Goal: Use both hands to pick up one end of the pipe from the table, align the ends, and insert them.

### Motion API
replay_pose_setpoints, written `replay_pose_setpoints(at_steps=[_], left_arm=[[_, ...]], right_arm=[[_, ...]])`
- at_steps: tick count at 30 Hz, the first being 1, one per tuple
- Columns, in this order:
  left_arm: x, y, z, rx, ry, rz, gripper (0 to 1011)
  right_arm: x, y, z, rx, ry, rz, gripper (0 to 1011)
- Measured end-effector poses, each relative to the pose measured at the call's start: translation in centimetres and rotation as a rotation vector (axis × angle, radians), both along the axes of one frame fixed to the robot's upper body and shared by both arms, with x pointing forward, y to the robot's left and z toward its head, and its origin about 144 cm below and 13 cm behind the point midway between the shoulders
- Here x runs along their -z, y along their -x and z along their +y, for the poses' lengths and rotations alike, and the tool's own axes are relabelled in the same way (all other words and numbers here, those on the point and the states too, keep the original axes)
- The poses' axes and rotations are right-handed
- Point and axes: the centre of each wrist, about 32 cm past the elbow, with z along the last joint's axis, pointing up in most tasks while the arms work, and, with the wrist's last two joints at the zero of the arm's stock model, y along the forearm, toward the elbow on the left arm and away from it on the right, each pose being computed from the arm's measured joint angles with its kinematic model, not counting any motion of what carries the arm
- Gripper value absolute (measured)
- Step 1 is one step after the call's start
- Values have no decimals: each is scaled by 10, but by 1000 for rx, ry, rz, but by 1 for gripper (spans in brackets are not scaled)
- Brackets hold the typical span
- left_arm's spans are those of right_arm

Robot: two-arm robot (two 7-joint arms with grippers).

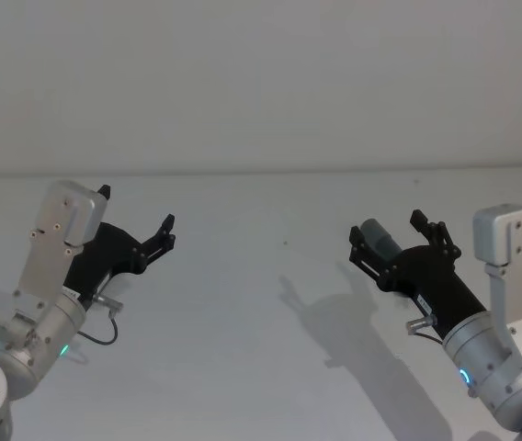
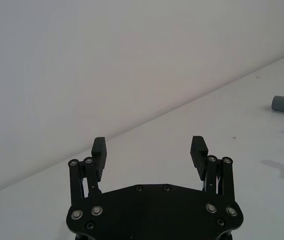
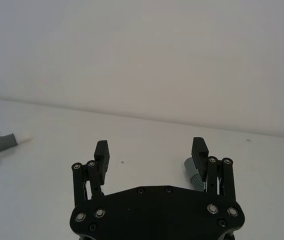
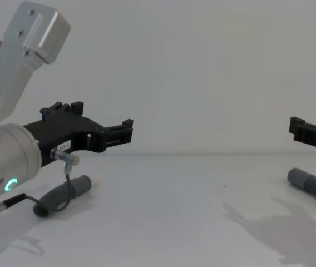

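Note:
The pipe's plain grey cuff end [image 1: 378, 239] lies on the white table [image 1: 261, 303] under my right gripper [image 1: 386, 230]. That gripper hovers open above it, and the cuff [image 3: 190, 168] peeks out beside one finger without being held. From the chest, this cuff [image 4: 302, 179] rests on the table below the right gripper [image 4: 305, 131]. The other end [image 3: 4, 142], with a whitish tip, lies off to the left. It also shows as a grey cuff [image 4: 80, 184] on the table beneath my left gripper [image 4: 102, 119], which hangs open and empty [image 2: 149, 150]. The ribbed middle of the pipe is only partly in view.
A thin black cable [image 4: 47, 208] with a metal plug loops from the left wrist just over the table. A pale wall [image 1: 261, 83] rises behind the table's far edge. Bare white surface lies between the two grippers.

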Motion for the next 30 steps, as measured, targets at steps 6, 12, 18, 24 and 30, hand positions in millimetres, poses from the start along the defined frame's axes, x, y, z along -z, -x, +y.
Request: replay_pose_setpoints(at_steps=[6, 12, 18, 24, 30], left_arm=[[0, 0, 0, 0, 0, 0, 1002], [0, 0, 0, 0, 0, 0, 1002], [0, 0, 0, 0, 0, 0, 1002], [0, 0, 0, 0, 0, 0, 1002], [0, 0, 0, 0, 0, 0, 1002]], right_arm=[[0, 0, 0, 0, 0, 0, 1002], [0, 0, 0, 0, 0, 0, 1002], [0, 0, 0, 0, 0, 0, 1002], [0, 0, 0, 0, 0, 0, 1002], [0, 0, 0, 0, 0, 0, 1002]])
